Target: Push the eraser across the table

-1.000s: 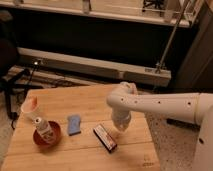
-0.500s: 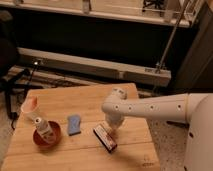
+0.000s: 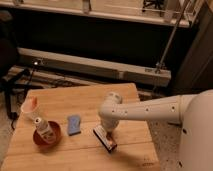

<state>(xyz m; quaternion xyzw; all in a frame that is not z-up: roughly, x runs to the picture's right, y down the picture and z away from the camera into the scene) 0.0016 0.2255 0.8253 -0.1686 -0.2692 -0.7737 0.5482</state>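
Observation:
The eraser (image 3: 104,139) is a small oblong block with a black base and a lighter top with white and red marks. It lies on the light-brown wooden table (image 3: 65,100), right of centre. My white arm reaches in from the right and bends down over it. My gripper (image 3: 106,132) points down at the eraser's far end and looks to be touching it. The arm's wrist hides the fingers.
A blue sponge-like pad (image 3: 74,124) lies left of the eraser. A red bowl (image 3: 46,137) with a bottle in it stands at the front left. A pale cup (image 3: 30,107) stands behind it. The table's front edge is out of view.
My arm has swung left and lowered toward the front of the table, bringing the gripper down onto the eraser's far end. The eraser has barely moved.

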